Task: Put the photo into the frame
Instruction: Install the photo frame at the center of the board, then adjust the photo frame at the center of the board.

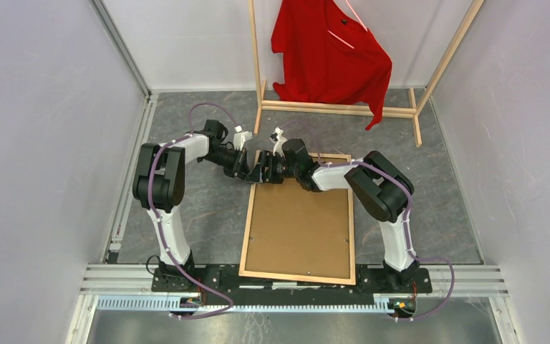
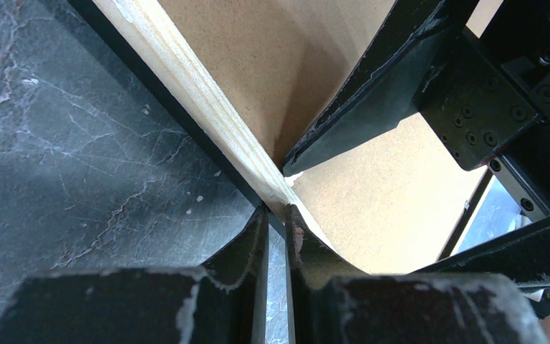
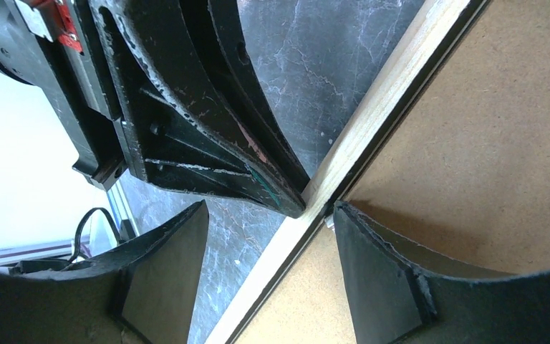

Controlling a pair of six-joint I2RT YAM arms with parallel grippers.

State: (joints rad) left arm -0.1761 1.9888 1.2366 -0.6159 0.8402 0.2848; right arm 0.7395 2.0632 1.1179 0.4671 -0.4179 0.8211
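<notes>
Jaws of the left gripper point(image 2: 276, 215) stand narrow, with only a thin slit between them. Their tips sit at the outer edge of the light-wood rail of the frame point(image 1: 293, 277); whether they pinch anything cannot be told. Jaws of the right gripper point(image 3: 271, 208) stand wide and straddle the same rail, one finger over the tabletop point(image 1: 200, 201), the other over the brown backing board point(image 1: 301, 226).

The frame lies back side up at the centre of the top view, with the board inside it. Both grippers crowd its upper left corner.

A wooden clothes rack point(image 1: 336, 109) carrying a red shirt point(image 1: 326, 54) stands at the top. Its lower left post is just beyond the grippers and clear of the frame.

The tabletop is dark grey and marbled, enclosed by pale walls point(image 1: 43, 143).

The left arm point(image 1: 163, 179) and right arm point(image 1: 383, 190) rise from the bottom edge, elbows high, forearms angled inward.
</notes>
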